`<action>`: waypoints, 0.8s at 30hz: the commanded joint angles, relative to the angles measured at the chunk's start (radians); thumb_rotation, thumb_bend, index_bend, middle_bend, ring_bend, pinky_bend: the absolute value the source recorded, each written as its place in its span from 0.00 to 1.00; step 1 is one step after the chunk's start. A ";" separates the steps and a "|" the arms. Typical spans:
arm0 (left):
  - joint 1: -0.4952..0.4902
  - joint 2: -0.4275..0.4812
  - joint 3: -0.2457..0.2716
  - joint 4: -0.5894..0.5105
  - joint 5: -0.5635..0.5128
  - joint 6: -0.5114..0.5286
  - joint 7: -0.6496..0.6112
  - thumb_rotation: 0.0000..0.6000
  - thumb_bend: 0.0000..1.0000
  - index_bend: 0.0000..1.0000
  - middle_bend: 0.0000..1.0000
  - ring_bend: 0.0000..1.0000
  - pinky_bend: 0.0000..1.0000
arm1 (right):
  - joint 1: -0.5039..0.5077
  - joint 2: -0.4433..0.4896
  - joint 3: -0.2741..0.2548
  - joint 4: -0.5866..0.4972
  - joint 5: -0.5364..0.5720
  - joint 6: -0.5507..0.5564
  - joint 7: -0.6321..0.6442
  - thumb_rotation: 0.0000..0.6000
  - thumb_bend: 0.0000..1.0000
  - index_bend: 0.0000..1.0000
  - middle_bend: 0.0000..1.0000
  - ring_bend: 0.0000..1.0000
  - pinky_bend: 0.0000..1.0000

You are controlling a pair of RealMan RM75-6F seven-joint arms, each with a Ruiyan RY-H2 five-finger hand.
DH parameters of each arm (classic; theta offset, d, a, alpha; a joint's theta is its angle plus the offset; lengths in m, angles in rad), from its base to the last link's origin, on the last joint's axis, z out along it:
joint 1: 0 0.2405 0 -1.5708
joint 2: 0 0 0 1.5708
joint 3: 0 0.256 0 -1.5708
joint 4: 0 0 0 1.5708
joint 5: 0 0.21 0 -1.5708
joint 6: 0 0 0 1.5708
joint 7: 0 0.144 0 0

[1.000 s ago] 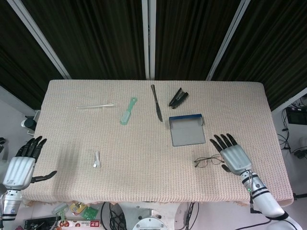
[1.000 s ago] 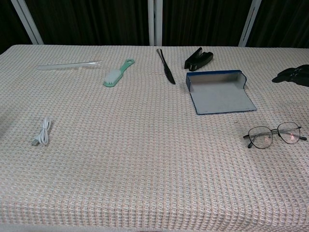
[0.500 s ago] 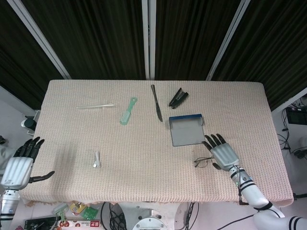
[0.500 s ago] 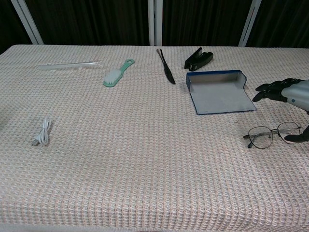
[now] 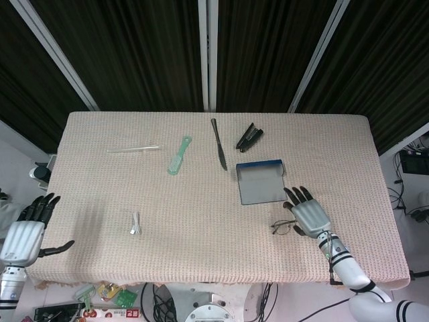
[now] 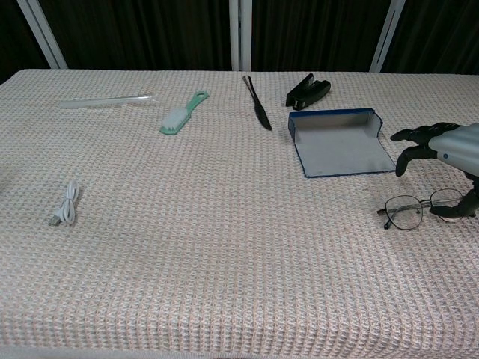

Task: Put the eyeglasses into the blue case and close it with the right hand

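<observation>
The thin-rimmed eyeglasses [image 5: 284, 227] [image 6: 418, 211] lie folded on the cloth, just in front of the blue case. That blue case [image 5: 261, 182] [image 6: 341, 142] lies open, its grey lining up and its lid wall at the far side. My right hand [image 5: 308, 213] [image 6: 442, 146] is down at the right half of the glasses, fingers spread and angled down, holding nothing. Its thumb sits at the right lens; contact cannot be told. My left hand [image 5: 25, 231] hangs open off the table's left front corner, seen only in the head view.
Behind the case lie a black stapler [image 5: 249, 137] [image 6: 308, 90] and a dark knife [image 5: 219, 144] [image 6: 257, 102]. Further left are a green brush [image 5: 179, 155] [image 6: 182, 113], a clear stick [image 5: 133, 148] [image 6: 105, 100] and a coiled white cable [image 5: 135, 223] [image 6: 66, 204].
My right hand has moved left from the table's right side down to the glasses' right lens, its fingers tipping downward. The left hand sank slightly. Glasses and case stayed put.
</observation>
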 commanded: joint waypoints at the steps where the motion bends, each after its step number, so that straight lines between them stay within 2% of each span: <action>1: 0.000 0.003 0.000 -0.001 -0.002 -0.001 0.002 0.68 0.09 0.05 0.05 0.04 0.18 | 0.003 -0.006 -0.003 0.009 -0.004 0.003 0.009 1.00 0.18 0.36 0.00 0.00 0.00; 9: -0.003 0.007 0.000 -0.007 -0.004 -0.009 0.008 0.68 0.09 0.05 0.05 0.04 0.18 | 0.013 -0.014 -0.010 0.021 0.007 -0.005 0.013 1.00 0.23 0.45 0.00 0.00 0.00; 16: -0.003 0.011 -0.001 -0.012 -0.005 -0.010 0.012 0.68 0.10 0.05 0.05 0.04 0.18 | 0.018 -0.016 -0.018 0.025 0.007 -0.005 0.017 1.00 0.25 0.47 0.00 0.00 0.00; 24: -0.001 0.009 0.001 -0.011 -0.013 -0.017 0.016 0.68 0.09 0.05 0.05 0.04 0.18 | 0.020 -0.024 -0.023 0.032 0.006 0.003 0.026 1.00 0.34 0.55 0.00 0.00 0.00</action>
